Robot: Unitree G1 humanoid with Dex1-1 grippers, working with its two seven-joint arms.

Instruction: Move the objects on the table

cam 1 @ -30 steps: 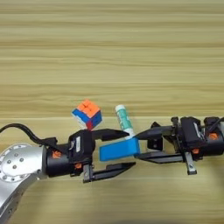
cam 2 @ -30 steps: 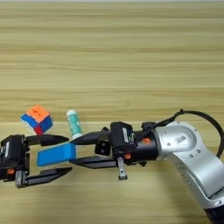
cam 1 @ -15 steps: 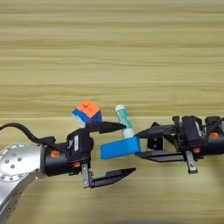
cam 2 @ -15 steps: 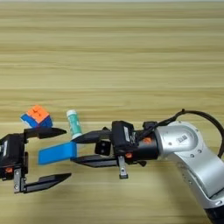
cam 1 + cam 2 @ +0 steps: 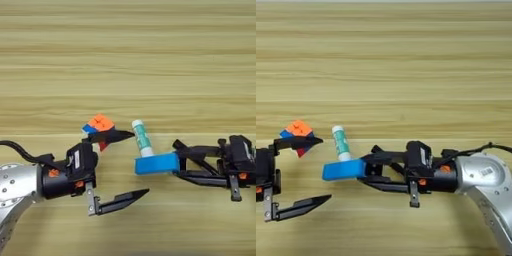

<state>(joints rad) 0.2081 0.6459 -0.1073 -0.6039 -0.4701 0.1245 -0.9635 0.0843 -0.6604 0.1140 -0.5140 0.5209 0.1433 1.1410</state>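
The flat blue block hangs well above the table, and my right gripper is shut on its right end. My left gripper is open wide, with one finger above and the other below; the block's left end lies level with its tips, touching neither. Just behind the upper finger sits the multicoloured puzzle cube. The white-and-green glue stick lies on the table, its near end hidden behind the block. No tiny black-and-white piece shows.
The wooden table stretches bare across the far half. Both arms come in from the sides along the near edge, the right forearm low at the right.
My left gripper, part open around the blue block a second ago, has opened wide. The right gripper has carried the block to the right.
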